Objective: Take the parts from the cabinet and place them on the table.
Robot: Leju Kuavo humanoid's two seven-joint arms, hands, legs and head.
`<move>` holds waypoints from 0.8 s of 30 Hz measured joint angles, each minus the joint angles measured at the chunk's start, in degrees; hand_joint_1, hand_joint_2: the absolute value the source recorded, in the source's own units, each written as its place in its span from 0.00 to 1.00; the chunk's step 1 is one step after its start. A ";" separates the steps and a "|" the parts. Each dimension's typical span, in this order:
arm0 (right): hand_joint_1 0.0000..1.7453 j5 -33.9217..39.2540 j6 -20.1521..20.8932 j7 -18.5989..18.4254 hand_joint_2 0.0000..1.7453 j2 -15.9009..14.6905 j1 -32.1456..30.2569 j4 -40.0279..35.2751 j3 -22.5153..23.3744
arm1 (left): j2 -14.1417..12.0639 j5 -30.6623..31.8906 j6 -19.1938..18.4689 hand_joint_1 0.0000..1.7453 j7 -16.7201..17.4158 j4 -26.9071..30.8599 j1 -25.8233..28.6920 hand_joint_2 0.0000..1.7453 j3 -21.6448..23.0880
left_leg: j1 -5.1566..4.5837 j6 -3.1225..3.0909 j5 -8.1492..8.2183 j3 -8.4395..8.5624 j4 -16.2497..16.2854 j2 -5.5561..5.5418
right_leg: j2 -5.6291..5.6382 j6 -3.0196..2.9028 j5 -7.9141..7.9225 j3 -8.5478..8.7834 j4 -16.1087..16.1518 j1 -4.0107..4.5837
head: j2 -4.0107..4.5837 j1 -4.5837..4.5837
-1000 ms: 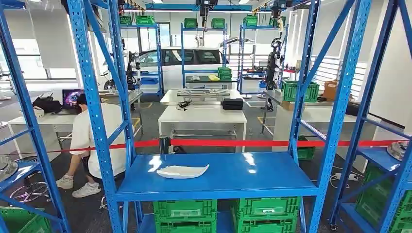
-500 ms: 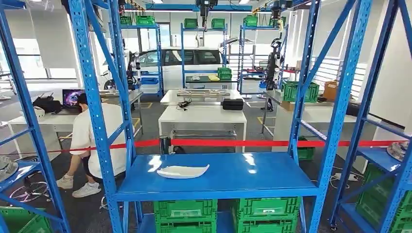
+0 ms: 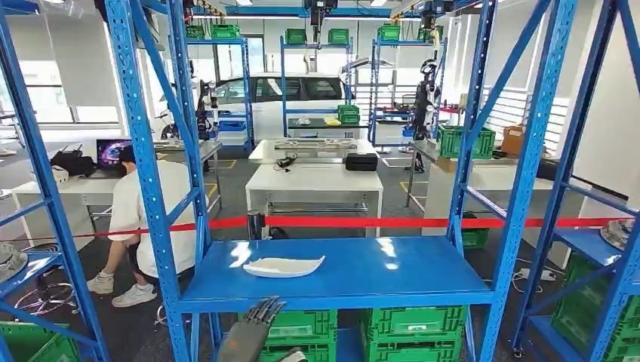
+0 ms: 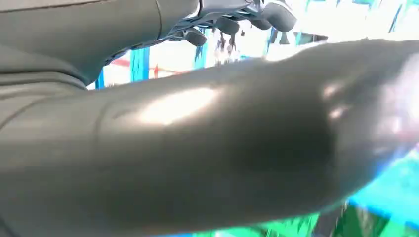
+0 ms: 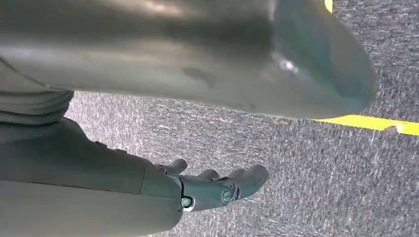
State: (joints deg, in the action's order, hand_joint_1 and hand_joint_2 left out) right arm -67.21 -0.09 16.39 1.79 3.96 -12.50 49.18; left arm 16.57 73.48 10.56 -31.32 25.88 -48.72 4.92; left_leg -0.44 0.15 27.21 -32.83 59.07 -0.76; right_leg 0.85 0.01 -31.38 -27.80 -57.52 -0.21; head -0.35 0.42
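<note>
One white part [image 3: 284, 265] lies on the blue shelf [image 3: 423, 275].
Left robot hand [image 3: 253, 324] and right robot hand [image 5: 217, 185] hold nothing, fingers apart.

L robot hand [image 3: 255, 326]: raised, fingers apart, holds nothing | R robot hand [image 5: 217, 185]: hangs, fingers loose, holds nothing

bright, even daylight floods the hall from big windows [image 3: 68, 90] at the back left, which wash out white. glare patches sit on the blue shelf [image 3: 423, 275]. uprights bow toward the edges. both wrist views are soft and smeared by blur.
</note>
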 joint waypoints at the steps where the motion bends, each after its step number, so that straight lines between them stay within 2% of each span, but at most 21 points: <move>1: 0.00 -0.02 0.00 0.00 0.00 0.00 0.00 0.04 0.13 | -0.35 -0.50 0.00 0.00 1.43 0.37 -0.83 0.00 1.31 | 0.00 0.00 0.00 0.00 0.00 0.01 | -0.01 0.00 0.00 0.00 0.00 0.00 | 0.00 0.00; 7: 0.00 -0.55 0.61 -0.59 0.00 0.22 -0.04 0.17 0.79 | -4.17 -1.27 -0.35 0.00 11.56 0.63 -4.00 0.00 6.71 | -0.28 -0.17 0.11 -0.05 0.13 0.00 | -0.01 0.16 0.02 -0.02 0.10 -0.30 | 0.00 -0.02; 9: 0.00 -0.79 0.81 -0.79 0.00 0.37 -0.02 0.20 0.87 | -5.29 -1.18 -0.35 0.00 13.91 0.46 -4.70 0.00 8.01 | -0.42 -0.33 0.19 -0.09 0.16 -0.01 | -0.01 0.35 -0.03 -0.03 0.17 -0.45 | 0.00 -0.02; 12: 0.00 -0.98 1.03 -0.87 0.00 0.55 -0.04 0.24 0.90 | -6.32 -1.03 -0.35 0.00 16.11 0.35 -5.54 0.00 9.50 | -0.42 -1.12 0.03 -0.15 -0.60 -0.01 | 0.00 0.91 1.03 0.14 -0.24 -0.50 | 0.00 0.00; 13: 0.00 -0.98 1.03 -0.96 0.00 0.52 -0.03 0.24 0.92 | -6.36 -1.03 -0.35 0.00 16.35 0.44 -5.65 0.00 9.83 | -0.12 -1.53 -0.27 0.77 -1.32 -0.05 | -0.03 1.00 0.74 -0.06 -0.54 -0.44 | 0.00 -0.09; 14: 0.00 -1.01 1.03 -0.94 0.00 0.55 0.03 0.24 0.92 | -6.49 -1.03 -0.35 0.00 16.39 0.39 -5.87 0.00 10.07 | 0.01 -1.91 -0.12 1.26 -1.90 -0.04 | -0.23 1.06 0.12 -0.71 -1.88 -0.58 | 0.02 -0.04; 15: 0.00 -1.03 1.03 -0.94 0.00 0.57 0.17 0.24 0.92 | -6.53 -1.03 -0.35 0.00 16.50 0.37 -6.27 0.00 10.20 | 0.07 -2.08 -0.06 1.26 -1.94 -0.04 | -0.32 1.22 -1.08 -2.52 -4.74 -0.57 | 0.02 0.00; 17: 0.00 -1.03 1.03 -0.94 0.00 0.55 0.25 0.24 0.92 | -6.75 -0.94 -0.55 0.00 17.59 0.22 -6.41 0.00 10.64 | 0.06 -2.21 0.20 1.31 -1.90 -0.04 | -0.33 1.51 -4.38 -8.06 -13.52 -0.76 | 0.00 0.07; 18: 0.00 -1.05 1.03 -0.96 0.00 0.55 0.13 0.24 0.94 | -6.91 -0.78 -1.00 0.00 18.24 0.00 -6.32 0.00 10.97 | 0.08 -2.15 0.40 1.43 -1.80 -0.06 | -0.33 1.66 -5.18 -10.89 -17.25 -0.78 | 0.02 0.07; 19: 0.00 -1.07 1.03 -0.96 0.00 0.55 0.03 0.24 0.94 | -7.08 -0.52 -1.11 0.00 18.84 -0.24 -6.11 0.00 11.10 | 0.15 -1.91 0.68 1.71 -1.73 -0.10 | -0.36 1.77 -4.30 -12.52 -18.27 -0.88 | 0.02 0.09; 20: 0.00 -1.14 1.03 -0.96 0.00 0.55 -0.02 0.24 0.94 | -7.32 -0.35 -1.16 0.00 19.38 -0.53 -6.01 0.00 11.14 | 0.29 -1.61 1.11 2.16 -1.62 -0.12 | -0.43 1.95 -1.66 -12.62 -16.02 -1.05 | 0.00 0.11; 21: 0.00 -1.18 1.01 -0.96 0.00 0.55 -0.01 0.24 0.94 | -7.45 -0.28 -1.22 0.00 19.65 -0.72 -6.01 0.00 11.21 | 0.48 -1.33 1.62 2.66 -1.43 -0.16 | -0.52 2.06 1.77 -11.48 -11.86 -1.22 | 0.02 0.11; 22: 0.00 -1.27 1.01 -0.96 0.00 0.55 -0.02 0.24 0.96 | -7.56 -0.13 -1.44 0.00 19.97 -0.92 -6.03 0.00 11.27 | 0.67 -1.00 2.28 3.26 -1.22 -0.16 | -0.62 2.20 5.67 -9.65 -6.54 -1.41 | 0.00 0.11; 23: 0.00 -1.42 1.01 -0.96 0.00 0.55 -0.05 0.24 0.94 | -7.61 0.22 -1.64 0.00 20.54 -1.07 -6.02 0.00 11.45 | 0.85 -0.62 2.91 3.71 -0.93 -0.06 | -0.65 2.50 7.40 -8.41 -2.78 -1.55 | 0.00 0.15; 24: 0.00 -1.60 1.03 -0.96 0.00 0.83 0.01 0.50 0.94 | -7.76 0.42 -1.79 0.00 21.11 -1.45 -6.11 0.00 11.65 | 0.71 -0.21 3.11 3.85 -0.78 -0.21 | -0.66 2.34 4.98 -8.76 -2.56 -0.90 | 0.13 0.17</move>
State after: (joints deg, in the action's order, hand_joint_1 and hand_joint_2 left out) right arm -68.81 0.94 15.43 2.62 3.97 -12.00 50.12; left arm 8.81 73.90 8.76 -10.20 24.43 -54.83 16.57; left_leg 0.27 -0.06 30.32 -28.99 58.30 -0.97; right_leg 0.19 2.35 -26.41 -36.56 -60.08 -1.11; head -0.22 0.59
